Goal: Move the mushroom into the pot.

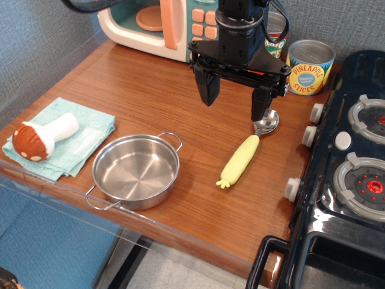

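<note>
The mushroom [41,138], orange-brown cap with pale spots and a thick white stem, lies on its side on a teal cloth [63,146] at the table's left edge. The pot [136,171], shallow shiny steel with two wire loop handles, stands empty just right of the cloth near the front edge. My gripper [234,99] hangs open and empty above the middle of the table, well to the right of and behind both, with its right finger just over the spoon's bowl.
A yellow-handled spoon [243,155] lies right of the pot. A pineapple slices can [309,67] and another can [275,33] stand at the back right. A toy microwave [157,25] sits at the back. A black toy stove [349,174] borders the right side.
</note>
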